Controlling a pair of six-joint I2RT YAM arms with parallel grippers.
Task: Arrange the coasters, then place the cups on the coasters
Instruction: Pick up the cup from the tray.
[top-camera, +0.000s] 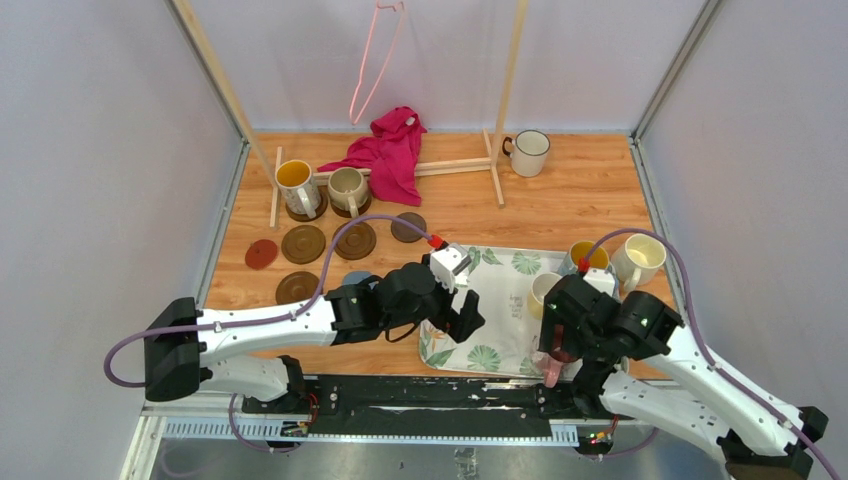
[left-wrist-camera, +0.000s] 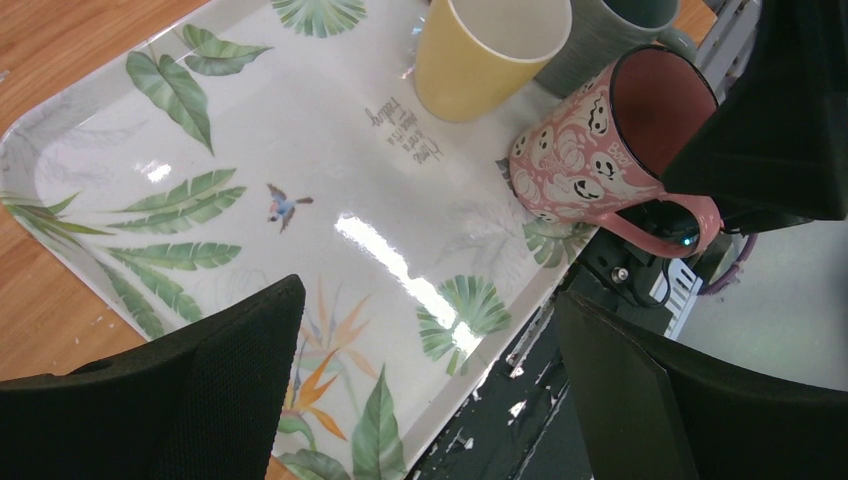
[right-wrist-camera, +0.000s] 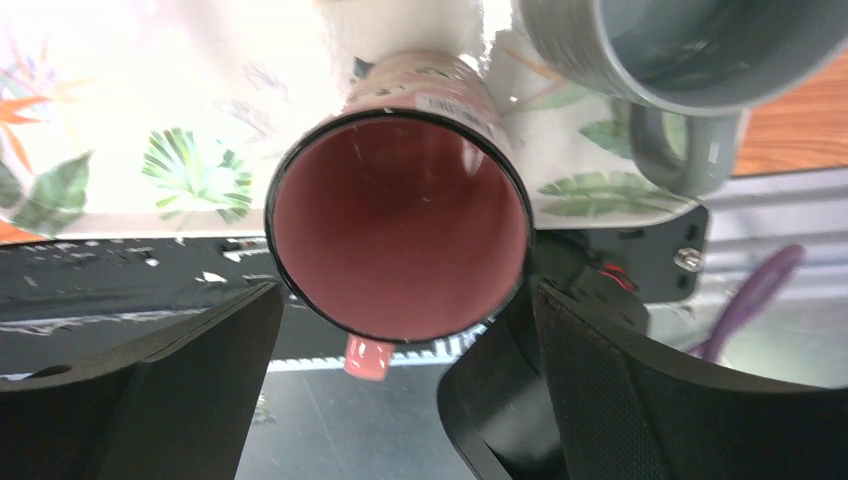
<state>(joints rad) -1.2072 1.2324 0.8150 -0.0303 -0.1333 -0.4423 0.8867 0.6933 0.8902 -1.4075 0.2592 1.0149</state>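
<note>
Several flat coasters lie at the left, among them a red one and brown ones. An orange-lined cup and a beige cup each stand on a brown coaster. A pink ghost-patterned mug stands upright at the near right corner of the leaf tray, beside a yellow cup and a grey mug. My right gripper hangs open just above the pink mug, its fingers either side of the rim. My left gripper is open over the tray's left part, holding nothing.
A white mug with a dark rim stands at the back right by a wooden rack with a red cloth. One more cup stands on the tray's far right corner and another right of the tray. The black base rail runs along the near edge.
</note>
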